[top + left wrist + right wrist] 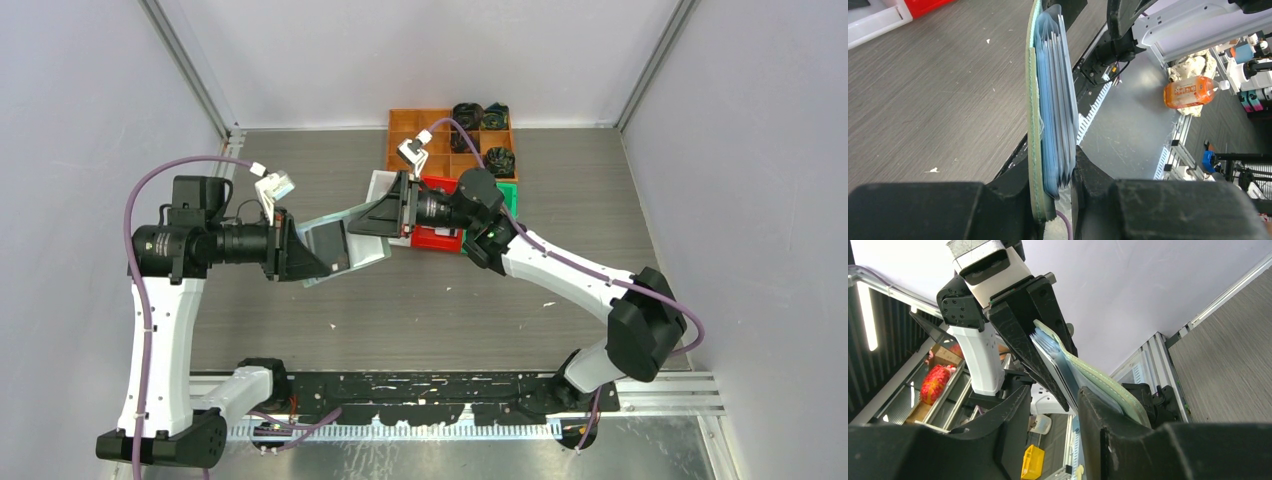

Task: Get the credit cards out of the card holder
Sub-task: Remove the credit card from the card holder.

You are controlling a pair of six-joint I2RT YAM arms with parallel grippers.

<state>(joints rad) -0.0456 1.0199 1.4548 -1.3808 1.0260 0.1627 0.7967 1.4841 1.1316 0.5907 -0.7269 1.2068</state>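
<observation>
My left gripper point(300, 255) is shut on the card holder point(345, 245), a pale sage-green wallet held up off the table. In the left wrist view the card holder point(1034, 125) stands edge-on between the jaws point(1060, 175), its bluish clear pockets point(1055, 100) fanned out. A dark card point(328, 243) shows flat in a pocket. My right gripper point(392, 215) is at the holder's far edge, open. In the right wrist view the gripper point(1053, 420) has a wide gap, and the card holder point(1098, 377) runs beside its right finger point(1108, 435).
An orange compartment tray point(420, 135) with dark fabric bundles point(480, 115) stands at the back. A white bin point(385, 185), a red bin point(440, 238) and a green bin point(508, 195) sit under and beside the right arm.
</observation>
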